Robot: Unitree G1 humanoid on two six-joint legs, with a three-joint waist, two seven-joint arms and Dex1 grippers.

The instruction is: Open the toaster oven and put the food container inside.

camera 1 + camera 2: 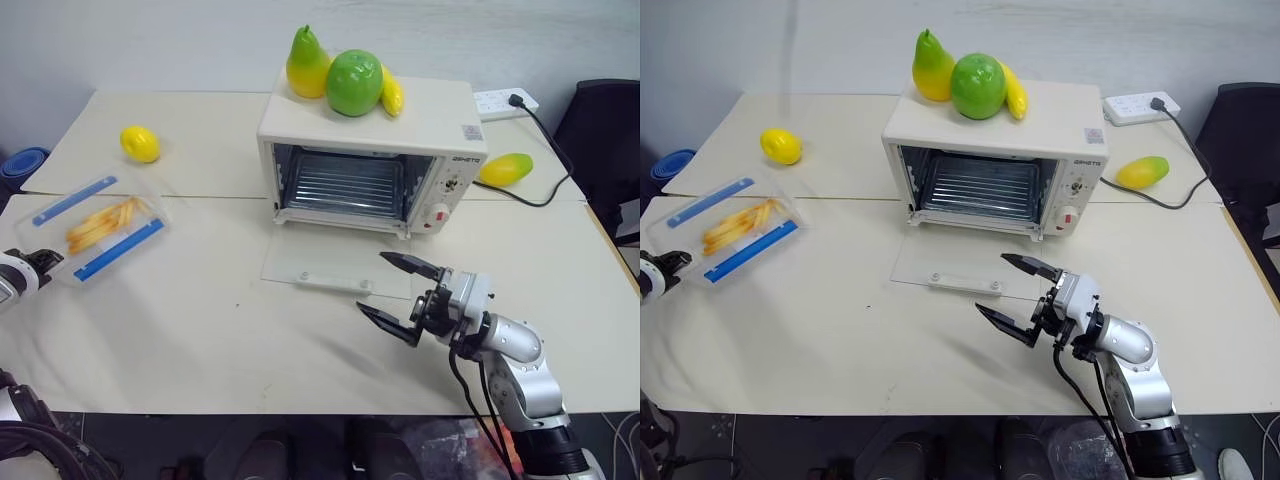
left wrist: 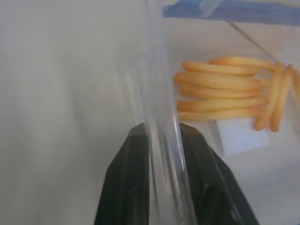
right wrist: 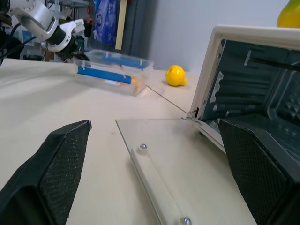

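While the oven (image 1: pixel 370 150) stands with its glass door (image 1: pixel 335 262) dropped flat on the table (image 1: pixel 200 320), the container (image 1: pixel 95 225) sits well off to its left. The left gripper (image 2: pixel 161 136), cut off by the head view's edge, pinches the container's clear end wall between its fingers. The right gripper (image 1: pixel 398 297) hangs wide open and empty, near the door's handle.

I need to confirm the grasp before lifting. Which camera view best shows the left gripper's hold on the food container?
The left wrist view: the left gripper has its black fingers closed on the food container's clear wall. The eye views show the gripper at the container's near end; the right wrist view shows it from afar.
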